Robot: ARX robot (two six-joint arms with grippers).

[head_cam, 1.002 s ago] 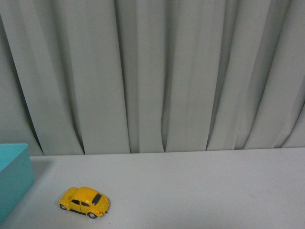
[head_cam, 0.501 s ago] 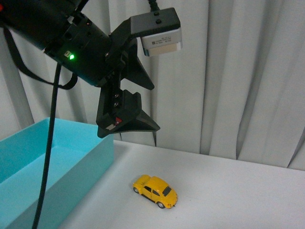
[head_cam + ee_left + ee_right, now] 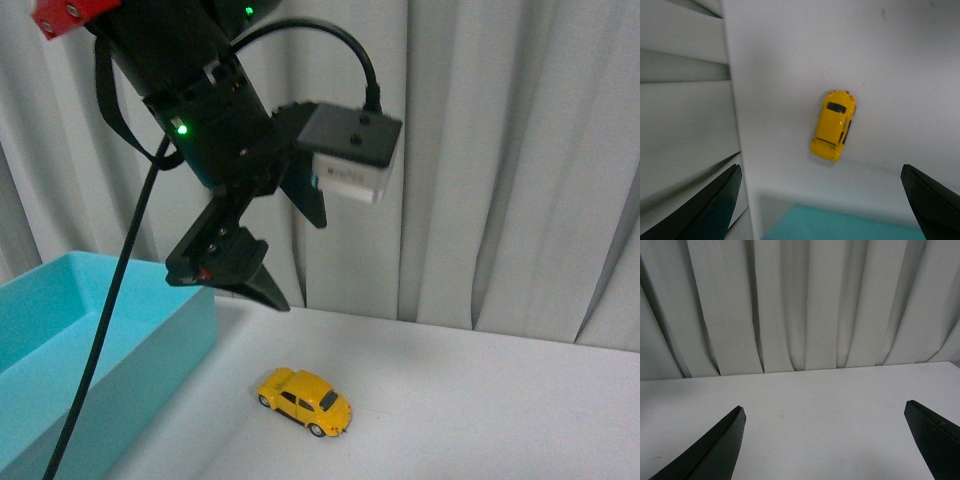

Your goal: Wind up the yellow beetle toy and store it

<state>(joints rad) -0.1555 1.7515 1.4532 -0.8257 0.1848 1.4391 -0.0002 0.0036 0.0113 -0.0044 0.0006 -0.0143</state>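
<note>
The yellow beetle toy (image 3: 305, 400) stands on its wheels on the white table, a short way right of the teal box (image 3: 90, 340). My left gripper (image 3: 305, 266) hangs open in the air above the toy and the box's far right corner, holding nothing. In the left wrist view the toy (image 3: 834, 125) lies on the table beyond the open left gripper (image 3: 820, 170), well clear of both fingers. My right gripper (image 3: 824, 406) is open over bare table facing the curtain, and no toy shows in its view.
A grey pleated curtain (image 3: 500, 150) closes off the back of the table. The teal box is open-topped, and its edge (image 3: 840, 225) shows between the left fingers. A black cable (image 3: 110, 340) hangs from the left arm over the box.
The left arm came into the front view and now hangs above the toy, shifted a little left and turned since half a second ago. The toy rests in the same spot by the box.
</note>
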